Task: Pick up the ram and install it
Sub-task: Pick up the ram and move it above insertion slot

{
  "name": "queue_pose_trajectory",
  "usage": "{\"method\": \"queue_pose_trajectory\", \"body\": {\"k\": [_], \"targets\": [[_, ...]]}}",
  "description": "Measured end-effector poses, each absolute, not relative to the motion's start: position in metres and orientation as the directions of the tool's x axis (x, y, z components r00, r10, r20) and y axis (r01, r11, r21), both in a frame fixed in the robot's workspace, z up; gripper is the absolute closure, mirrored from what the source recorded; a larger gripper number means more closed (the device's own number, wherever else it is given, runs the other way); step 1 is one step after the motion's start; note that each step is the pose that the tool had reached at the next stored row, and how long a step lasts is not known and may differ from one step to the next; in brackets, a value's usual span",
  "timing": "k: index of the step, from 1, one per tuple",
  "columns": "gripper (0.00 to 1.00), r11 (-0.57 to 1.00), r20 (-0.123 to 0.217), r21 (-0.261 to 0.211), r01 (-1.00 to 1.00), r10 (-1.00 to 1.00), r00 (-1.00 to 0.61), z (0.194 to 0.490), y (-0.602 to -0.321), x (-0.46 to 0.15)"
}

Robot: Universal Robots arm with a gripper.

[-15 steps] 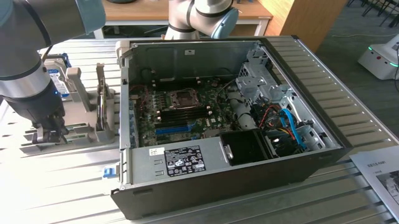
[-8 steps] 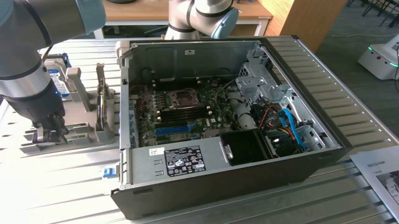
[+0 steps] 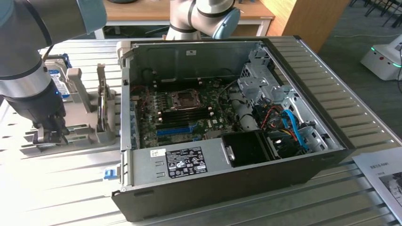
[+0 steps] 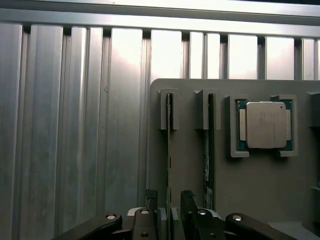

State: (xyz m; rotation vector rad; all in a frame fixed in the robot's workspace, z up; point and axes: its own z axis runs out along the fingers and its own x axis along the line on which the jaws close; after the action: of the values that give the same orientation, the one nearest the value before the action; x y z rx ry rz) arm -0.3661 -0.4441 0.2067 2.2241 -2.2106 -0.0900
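The ram (image 4: 169, 150) is a thin green stick standing on edge in a slot of the grey holder (image 4: 190, 170). A second stick (image 4: 209, 150) stands in the neighbouring slot. My gripper (image 4: 169, 207) is open. Its dark fingertips (image 4: 150, 197) sit on either side of the first stick's near end, with a small gap on each side. In the exterior view the gripper (image 3: 49, 134) is down at the holder (image 3: 94, 136) on the exterior view's left, beside the open computer case (image 3: 220, 165). The motherboard (image 3: 188, 108) lies exposed inside the case.
A processor chip (image 4: 264, 125) sits in a pocket of the holder beyond the two sticks. A blue-labelled hard drive (image 3: 53, 77) stands upright behind the gripper. The table is ribbed metal (image 4: 75, 125). A printed sheet (image 3: 383, 174) lies at the exterior view's right.
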Motion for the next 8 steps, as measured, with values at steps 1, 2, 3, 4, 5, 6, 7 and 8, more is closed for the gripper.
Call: {"method": "queue_pose_trajectory", "body": {"k": [1,2,3,4,5,6,7,8], "targets": [[0.68,-0.007,-0.037,0.044,-0.999,-0.999,0.005,0.2067,-0.4441,-0.3661],[0.68,-0.007,-0.037,0.044,-0.999,-0.999,0.005,0.2063,-0.4441,-0.3661],[0.68,-0.007,-0.038,0.044,-0.999,-0.999,0.005,0.2057,-0.4441,-0.366],[0.68,-0.007,-0.038,0.044,-0.999,-0.999,0.005,0.205,-0.4441,-0.3661],[0.68,-0.007,-0.037,0.044,-0.999,-0.999,0.005,0.2043,-0.4441,-0.3661],[0.68,-0.007,-0.038,0.044,-0.999,-0.999,0.005,0.2035,-0.4441,-0.3661],[0.68,-0.007,-0.037,0.044,-0.999,-0.999,0.005,0.2028,-0.4441,-0.3661],[0.68,-0.007,-0.037,0.044,-0.999,-0.999,0.005,0.2021,-0.4441,-0.3661]]}}
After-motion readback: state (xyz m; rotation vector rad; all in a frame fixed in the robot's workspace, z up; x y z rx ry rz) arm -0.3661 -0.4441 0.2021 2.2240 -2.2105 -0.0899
